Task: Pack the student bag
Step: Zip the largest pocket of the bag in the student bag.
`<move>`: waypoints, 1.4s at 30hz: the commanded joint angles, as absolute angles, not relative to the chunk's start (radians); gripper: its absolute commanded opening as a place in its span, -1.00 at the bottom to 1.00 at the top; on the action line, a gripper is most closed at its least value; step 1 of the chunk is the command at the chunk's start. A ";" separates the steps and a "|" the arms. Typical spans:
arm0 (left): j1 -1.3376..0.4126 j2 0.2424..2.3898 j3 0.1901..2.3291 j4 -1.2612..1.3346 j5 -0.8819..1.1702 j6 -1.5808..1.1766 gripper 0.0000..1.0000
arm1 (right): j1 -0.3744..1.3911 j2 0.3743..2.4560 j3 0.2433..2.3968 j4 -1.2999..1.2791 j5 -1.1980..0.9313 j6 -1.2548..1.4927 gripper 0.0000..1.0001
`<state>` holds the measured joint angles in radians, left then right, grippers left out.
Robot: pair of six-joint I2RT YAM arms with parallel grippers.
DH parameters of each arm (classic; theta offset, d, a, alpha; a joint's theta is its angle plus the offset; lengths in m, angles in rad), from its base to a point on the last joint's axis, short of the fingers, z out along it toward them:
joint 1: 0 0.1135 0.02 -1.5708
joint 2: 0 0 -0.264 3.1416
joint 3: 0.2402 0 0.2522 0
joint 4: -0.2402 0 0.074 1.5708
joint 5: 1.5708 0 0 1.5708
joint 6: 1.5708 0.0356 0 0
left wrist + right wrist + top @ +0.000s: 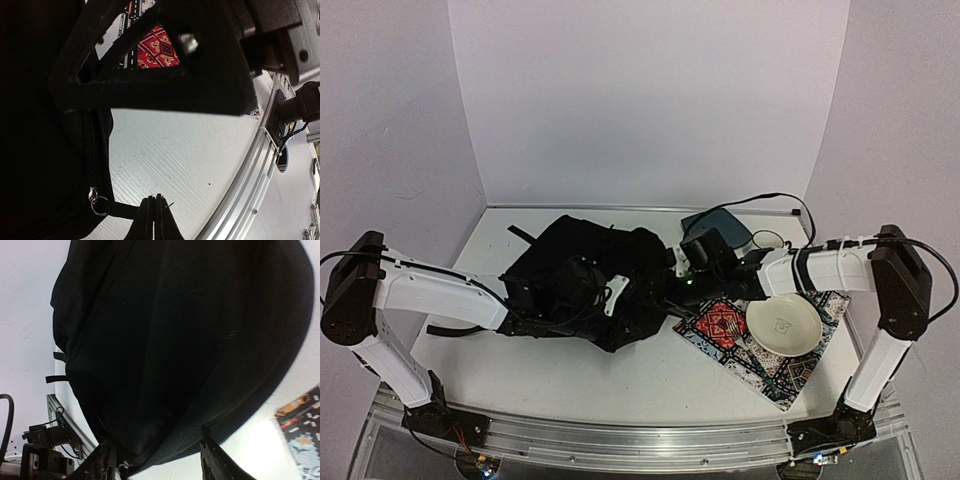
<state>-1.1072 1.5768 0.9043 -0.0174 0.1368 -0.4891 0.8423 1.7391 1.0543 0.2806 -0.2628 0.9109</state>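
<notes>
**A:** Where is the backpack point(570, 262)?

**B:** It lies slumped on the desk point(620, 385), about the middle and a little to the left, with an arm reaching onto it from each side. A short strap point(520, 233) sticks out at its back left.

**A:** What about the left fingers point(154, 212)?

**B:** They are pressed together on the zipper pull point(120, 210). That is the black tab hanging from a small metal ring point(99, 204) at the backpack's edge, low over the desk.

**A:** And the right fingers point(214, 462)?

**B:** They are spread apart, one on each side of the backpack's rounded edge, and the black fabric bulges between them. I cannot tell whether they touch it.

**A:** Is anything else on the desk?

**B:** Just right of the backpack lies a patterned cloth point(720, 325) in red, black and white. A white bowl point(783, 325) sits upright on it. A flat teal pouch point(715, 222) lies behind the right arm's wrist, near the back wall. A black cable point(770, 197) loops past the pouch.
</notes>
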 commanded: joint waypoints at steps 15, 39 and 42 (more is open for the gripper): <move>-1.013 1.356 0.778 -0.197 -0.049 -0.467 -1.00 | 0.740 1.687 1.088 0.187 -0.199 0.797 -1.00; -0.894 1.186 0.675 -0.360 -0.391 -0.669 -0.96 | 0.843 1.791 1.273 0.136 -0.277 0.737 -0.91; -0.864 1.180 0.688 -0.331 -0.369 -0.646 -0.79 | 0.886 1.810 1.282 0.136 -0.243 0.738 -0.62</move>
